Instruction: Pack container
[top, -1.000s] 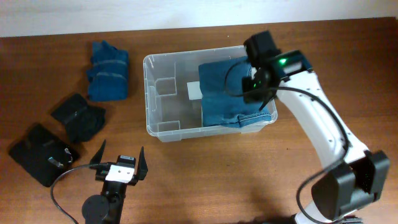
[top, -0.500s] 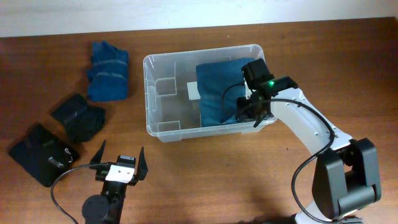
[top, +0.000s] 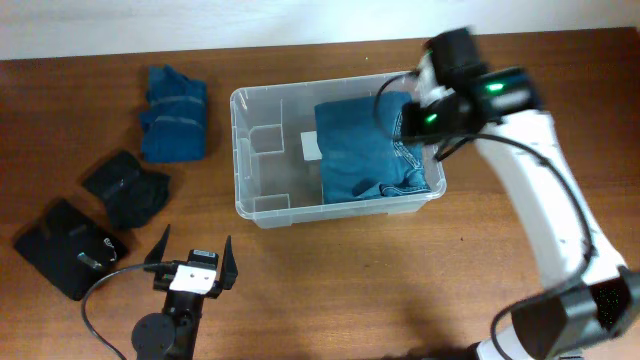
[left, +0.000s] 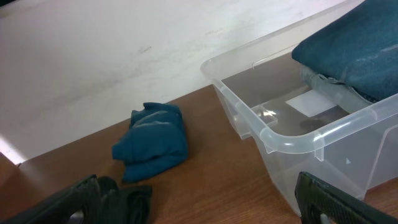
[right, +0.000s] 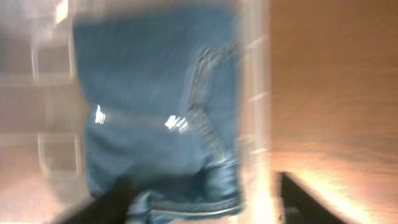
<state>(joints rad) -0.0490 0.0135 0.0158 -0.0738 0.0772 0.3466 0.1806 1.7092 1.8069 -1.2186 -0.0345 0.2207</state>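
The container (top: 262, 205) is a clear plastic bin in the middle of the table. Folded blue jeans (top: 365, 150) lie in its right half, and a white label (top: 311, 147) shows on the bare bottom to their left. My right gripper (top: 415, 120) hovers above the bin's right rear part, over the jeans. In the blurred right wrist view its fingers stand wide apart above the jeans (right: 155, 112), open and holding nothing. My left gripper (top: 190, 262) rests open near the front edge, well clear of the bin. The left wrist view shows the container (left: 280, 134) from the side.
A crumpled blue garment (top: 172, 112) lies left of the bin at the back, also in the left wrist view (left: 152, 140). A black garment (top: 125, 187) and a second black garment (top: 68, 248) lie at the front left, near my left gripper.
My right gripper was shut low on the jeans at the bin's front right. It has opened, let go, and risen toward the back right. The jeans stay in the bin. Left arm still.
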